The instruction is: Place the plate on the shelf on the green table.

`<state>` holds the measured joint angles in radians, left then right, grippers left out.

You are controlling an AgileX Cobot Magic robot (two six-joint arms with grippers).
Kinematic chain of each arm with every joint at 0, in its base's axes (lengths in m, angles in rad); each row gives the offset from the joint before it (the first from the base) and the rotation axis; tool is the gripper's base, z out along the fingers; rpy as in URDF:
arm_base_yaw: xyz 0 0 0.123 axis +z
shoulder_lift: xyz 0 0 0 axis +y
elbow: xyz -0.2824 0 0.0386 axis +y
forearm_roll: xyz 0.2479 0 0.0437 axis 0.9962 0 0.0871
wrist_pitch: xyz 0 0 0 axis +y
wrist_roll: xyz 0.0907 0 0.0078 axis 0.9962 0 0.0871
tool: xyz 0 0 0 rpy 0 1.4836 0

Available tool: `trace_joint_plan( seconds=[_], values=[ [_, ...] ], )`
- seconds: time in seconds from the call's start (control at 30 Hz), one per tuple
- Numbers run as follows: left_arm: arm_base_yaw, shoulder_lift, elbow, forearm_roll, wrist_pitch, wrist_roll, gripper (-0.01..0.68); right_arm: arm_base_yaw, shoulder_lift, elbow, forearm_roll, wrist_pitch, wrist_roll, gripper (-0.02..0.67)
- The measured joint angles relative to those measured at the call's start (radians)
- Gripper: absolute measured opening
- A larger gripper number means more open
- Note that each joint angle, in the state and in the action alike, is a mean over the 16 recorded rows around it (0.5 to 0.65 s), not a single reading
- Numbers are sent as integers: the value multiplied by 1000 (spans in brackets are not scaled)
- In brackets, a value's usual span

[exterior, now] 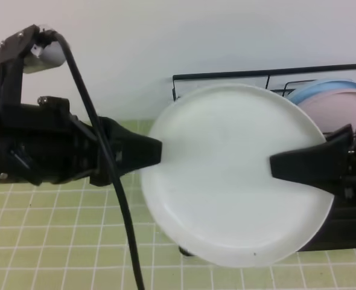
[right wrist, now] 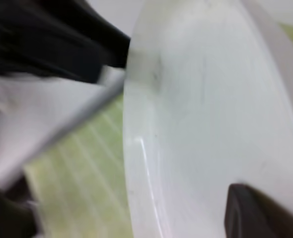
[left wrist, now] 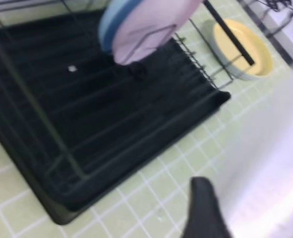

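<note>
Above the green table point(exterior: 57, 241), the plate point(exterior: 235, 175) hangs between two grippers, in front of the shelf point(exterior: 268, 74). Right gripper point(exterior: 274, 166) pinches its right rim. Left gripper point(exterior: 157, 151) touches the left rim; whether it grips, cannot tell. Plate looks light, stiff, slick; rim is the place to hold. Count: one white plate, one pink point(left wrist: 151, 25), one blue point(left wrist: 111, 22), one yellow bowl point(left wrist: 241, 47).

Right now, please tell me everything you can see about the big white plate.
The white plate is large, round and plain, plastic-looking, with a raised rim. It is held up in the air, face toward the high camera, in front of the black wire shelf. The left pincer meets its left edge; a finger of the right pincer lies across its right side. It has no centre emblem.
</note>
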<state>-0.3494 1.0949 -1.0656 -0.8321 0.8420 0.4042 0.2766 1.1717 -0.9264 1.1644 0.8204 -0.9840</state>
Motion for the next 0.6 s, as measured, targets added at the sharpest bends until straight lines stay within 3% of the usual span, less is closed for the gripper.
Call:
trace_joint_plan(
  seconds=[0.13,0.27,0.43,0.6],
  values=[
    [0,-13,0,-2,24,-9,363,0,-1,-55,-180,-27,20,119],
    [0,-34,0,20,42,-12,395,0,-1,-143,-438,-41,75,118],
    [1,-59,0,96,51,-34,361,0,10,-270,-791,-33,120,118],
    [2,-75,0,206,54,-66,264,0,40,-366,-1072,-17,88,118]
  ],
)
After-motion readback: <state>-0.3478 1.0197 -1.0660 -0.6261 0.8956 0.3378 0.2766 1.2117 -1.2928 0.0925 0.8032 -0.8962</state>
